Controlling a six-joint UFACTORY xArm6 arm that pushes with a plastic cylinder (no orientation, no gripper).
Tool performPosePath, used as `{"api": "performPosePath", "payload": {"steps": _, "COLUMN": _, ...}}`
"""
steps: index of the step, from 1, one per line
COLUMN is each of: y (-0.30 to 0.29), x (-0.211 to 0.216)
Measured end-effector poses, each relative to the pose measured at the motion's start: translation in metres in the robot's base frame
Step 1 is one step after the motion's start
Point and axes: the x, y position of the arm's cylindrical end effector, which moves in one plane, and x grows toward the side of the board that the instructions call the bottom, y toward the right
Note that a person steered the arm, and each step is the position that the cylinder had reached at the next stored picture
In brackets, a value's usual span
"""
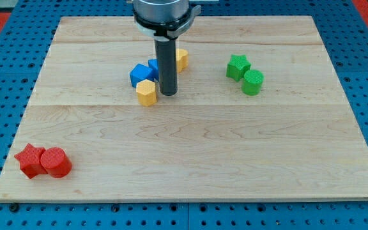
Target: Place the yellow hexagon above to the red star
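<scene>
The yellow hexagon (pixel 146 92) lies on the wooden board (pixel 190 147), left of centre in the upper half. My tip (pixel 168 94) stands right next to the hexagon's right side, touching or nearly so. The red star (pixel 29 160) lies at the board's bottom left corner, far from the hexagon and the tip. A red cylinder (pixel 55 162) sits against the star's right side.
A blue block (pixel 140 74) sits just above the hexagon, and a second blue block (pixel 153 66) is partly hidden behind the rod. A second yellow block (pixel 181 59) peeks out right of the rod. A green star (pixel 237 66) and green cylinder (pixel 252 82) lie at the upper right.
</scene>
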Motion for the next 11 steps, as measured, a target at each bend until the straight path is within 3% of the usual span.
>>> {"api": "performPosePath", "payload": {"steps": 1, "y": -0.026, "x": -0.006}}
{"api": "performPosePath", "payload": {"steps": 3, "y": -0.152, "x": 0.027}}
{"api": "performPosePath", "payload": {"steps": 6, "y": -0.060, "x": 0.035}}
{"api": "performPosePath", "payload": {"steps": 7, "y": -0.085, "x": 0.063}}
{"api": "performPosePath", "payload": {"steps": 9, "y": -0.174, "x": 0.078}}
{"api": "performPosePath", "payload": {"steps": 11, "y": -0.132, "x": 0.079}}
